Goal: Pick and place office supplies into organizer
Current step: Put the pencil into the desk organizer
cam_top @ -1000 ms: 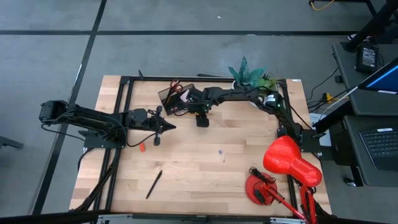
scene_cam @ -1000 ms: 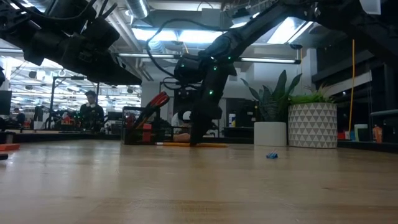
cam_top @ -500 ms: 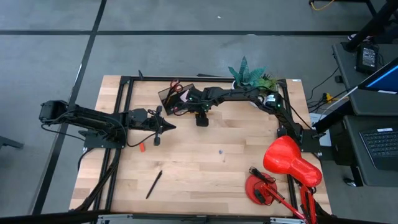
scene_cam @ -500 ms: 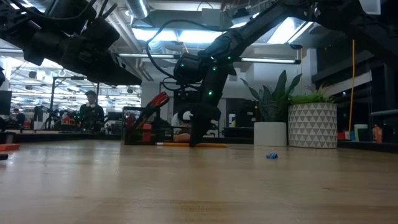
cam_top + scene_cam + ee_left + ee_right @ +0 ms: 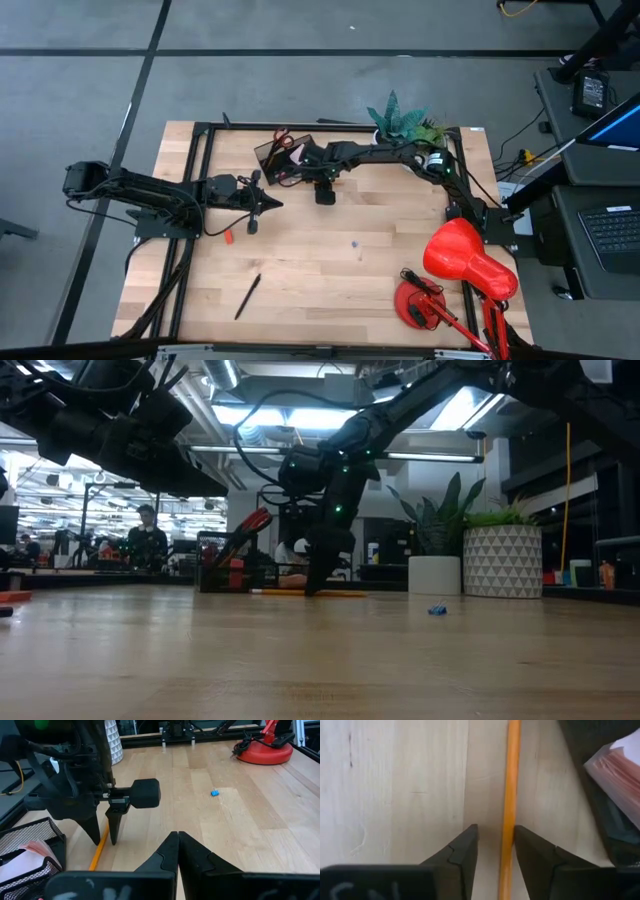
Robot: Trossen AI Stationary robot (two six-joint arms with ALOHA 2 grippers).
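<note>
An orange pencil [image 5: 509, 795] lies flat on the table beside the dark organizer [image 5: 272, 158]. The organizer holds red-handled scissors [image 5: 284, 139] and a pink sticky-note pad [image 5: 619, 767]. My right gripper [image 5: 495, 829] points down over the pencil, open, with one finger on either side of the shaft and its tips near the tabletop [image 5: 313, 588]. My left gripper [image 5: 177, 839] is shut and holds nothing. It hovers left of the table's centre [image 5: 270, 204], pointing toward the right gripper. My right gripper comes from above with its fingers across the pencil's shaft [image 5: 508, 851]. One finger [image 5: 536, 857] stands right against the shaft, and I cannot tell whether it touches. The other finger [image 5: 462, 857] is clearly apart from it. The pencil lies flat on the table.
A red eraser [image 5: 227, 236], a black pen [image 5: 247, 296] and a small blue bit [image 5: 353, 243] lie on the bare wood. A red desk lamp [image 5: 455, 268] fills the near right corner. Potted plants [image 5: 403, 120] stand at the far edge.
</note>
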